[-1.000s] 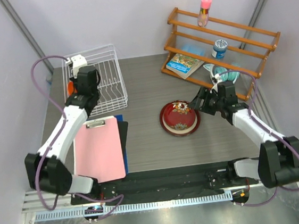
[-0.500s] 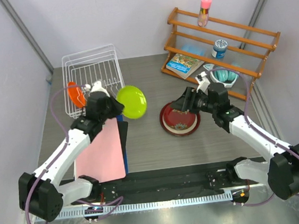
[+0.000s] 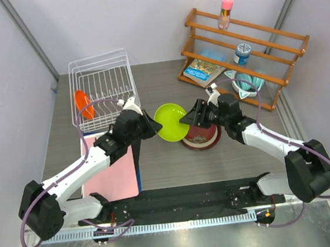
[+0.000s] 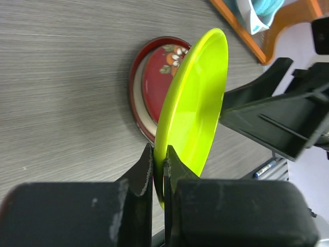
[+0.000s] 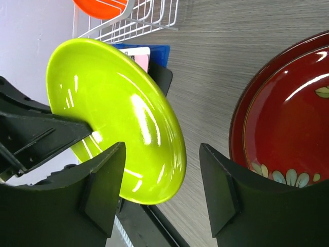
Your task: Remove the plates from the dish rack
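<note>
My left gripper (image 3: 151, 128) is shut on the rim of the lime green plate (image 3: 171, 122) and holds it tilted above the table, just left of the stacked plates. In the left wrist view the plate (image 4: 193, 110) stands on edge between my fingers. My right gripper (image 3: 191, 116) is open, its jaws on either side of the green plate's far rim (image 5: 118, 113), not touching. The dark red floral plate (image 3: 203, 133) lies on the cream maroon-rimmed plate (image 5: 237, 121). The orange plate (image 3: 83, 104) stands in the white dish rack (image 3: 103, 88).
A pink clipboard (image 3: 109, 172) lies at the left front with a blue object (image 5: 157, 54) beside it. A wooden slatted shelf (image 3: 245, 44) at the back right holds a book, a teal bowl (image 3: 249, 84), a jar and a pink-capped bottle.
My left arm lifted the green plate out of the rack and carried it right to the table's middle. My right gripper moved left from the stacked plates to meet the plate's rim.
</note>
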Robot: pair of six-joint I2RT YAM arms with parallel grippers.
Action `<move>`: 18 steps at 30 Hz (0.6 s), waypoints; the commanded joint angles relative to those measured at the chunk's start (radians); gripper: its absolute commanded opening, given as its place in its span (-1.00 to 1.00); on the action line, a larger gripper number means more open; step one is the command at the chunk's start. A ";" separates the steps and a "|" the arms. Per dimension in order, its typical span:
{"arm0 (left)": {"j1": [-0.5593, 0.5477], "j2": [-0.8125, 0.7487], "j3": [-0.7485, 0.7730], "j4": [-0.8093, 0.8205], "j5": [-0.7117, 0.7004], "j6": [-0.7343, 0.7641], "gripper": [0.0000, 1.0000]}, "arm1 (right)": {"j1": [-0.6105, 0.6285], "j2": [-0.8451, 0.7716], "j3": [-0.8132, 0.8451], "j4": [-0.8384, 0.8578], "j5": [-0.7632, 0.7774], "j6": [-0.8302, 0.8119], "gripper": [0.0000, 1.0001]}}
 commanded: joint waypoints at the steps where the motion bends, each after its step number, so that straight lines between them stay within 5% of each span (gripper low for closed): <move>1: -0.031 0.005 0.030 0.087 -0.041 -0.013 -1.00 | 0.006 0.005 -0.017 0.086 -0.003 0.010 0.27; 2: -0.036 0.008 0.032 0.084 -0.047 -0.010 -1.00 | 0.006 0.006 -0.025 0.090 -0.004 0.010 -0.01; 4: -0.044 0.011 0.030 0.084 -0.061 -0.007 -1.00 | 0.006 0.015 -0.033 0.119 -0.027 0.020 -0.23; 5: -0.045 0.010 0.027 0.084 -0.066 -0.009 -1.00 | 0.007 0.017 -0.037 0.127 -0.033 0.026 -0.68; 6: -0.047 0.008 0.027 0.084 -0.070 -0.010 -1.00 | 0.004 0.018 -0.042 0.154 -0.044 0.037 -0.90; 11: -0.047 0.005 0.023 0.098 -0.064 -0.009 -1.00 | 0.006 0.009 -0.071 0.228 -0.076 0.068 -0.98; 12: -0.048 0.007 0.021 0.098 -0.063 -0.009 -0.66 | 0.006 0.008 -0.073 0.227 -0.076 0.069 -0.98; 18: -0.047 -0.011 0.018 0.049 -0.137 0.014 0.31 | -0.006 -0.101 -0.059 0.008 0.126 0.008 -0.97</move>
